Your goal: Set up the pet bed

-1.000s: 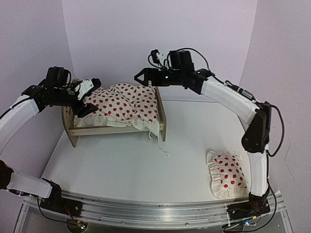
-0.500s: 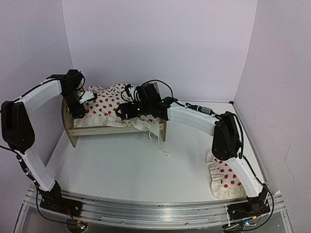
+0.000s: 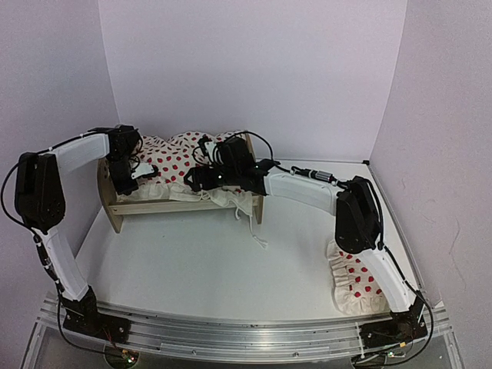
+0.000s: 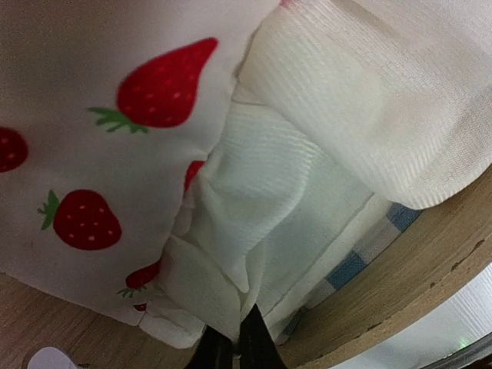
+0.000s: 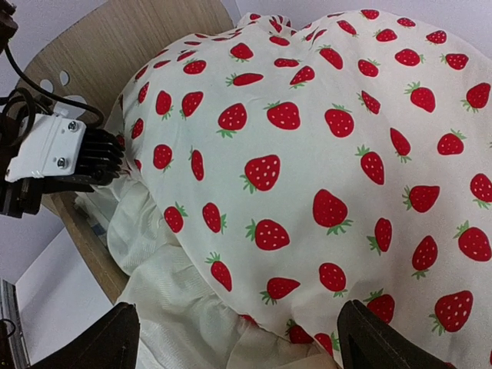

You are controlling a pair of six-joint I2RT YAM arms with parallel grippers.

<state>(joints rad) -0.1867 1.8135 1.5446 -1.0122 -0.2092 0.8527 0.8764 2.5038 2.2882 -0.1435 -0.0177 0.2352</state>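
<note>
The left end effector [image 4: 231, 350] is clenched on the white ruffle of the blanket [image 3: 184, 150], at the headboard end of the pet bed [image 3: 169, 206], far left on the counter [image 3: 231, 269]. The right end effector [image 5: 238, 342] hangs spread wide just over the blanket, mid-bed.

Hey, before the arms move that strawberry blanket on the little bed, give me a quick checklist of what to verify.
1. Left gripper closed on the blanket ruffle beside the headboard: ok.
2. Right gripper open above the blanket, holding nothing: ok.
3. Blanket lying flat on the bed: not ok, it is bunched up.
4. Pet bed upright on the table: ok.
5. Pillow on the bed: not ok, it lies on the table at near right.
6. Mattress free of the left grip: cannot tell.
</note>
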